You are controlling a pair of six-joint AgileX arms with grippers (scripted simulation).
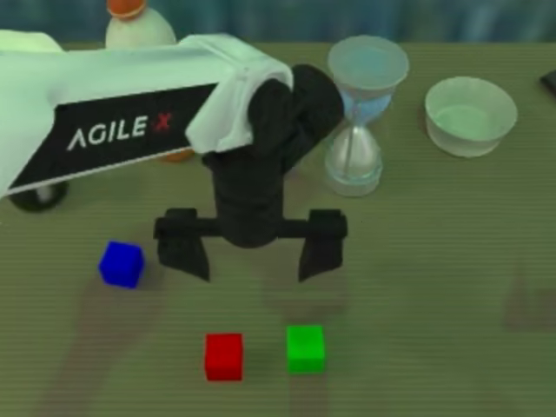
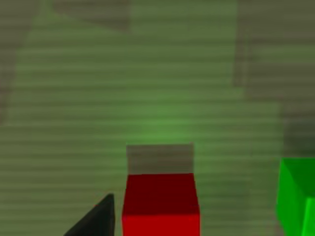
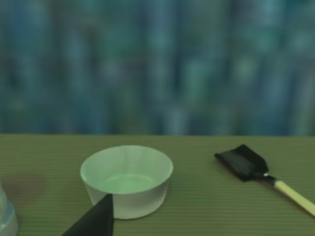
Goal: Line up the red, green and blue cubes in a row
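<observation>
A: What sits nearest on the bench (image 1: 452, 287)?
B: The red cube (image 1: 224, 356) and green cube (image 1: 306, 348), side by side, slightly apart; the blue cube (image 1: 121, 264) lies farther back to the left.
A: And the left claw (image 1: 252, 252)?
B: It hangs above the bench behind the red and green cubes, fingers spread wide, holding nothing. The right claw's state cannot be told

The top view is looking down at a slant on the surface (image 1: 434, 261) from well above. The left wrist view is pointing down close at the red cube (image 1: 223, 356), sharing it and the green cube (image 1: 305, 348). The right wrist view is facing level toward the bowl (image 3: 126, 179), shared too.
</observation>
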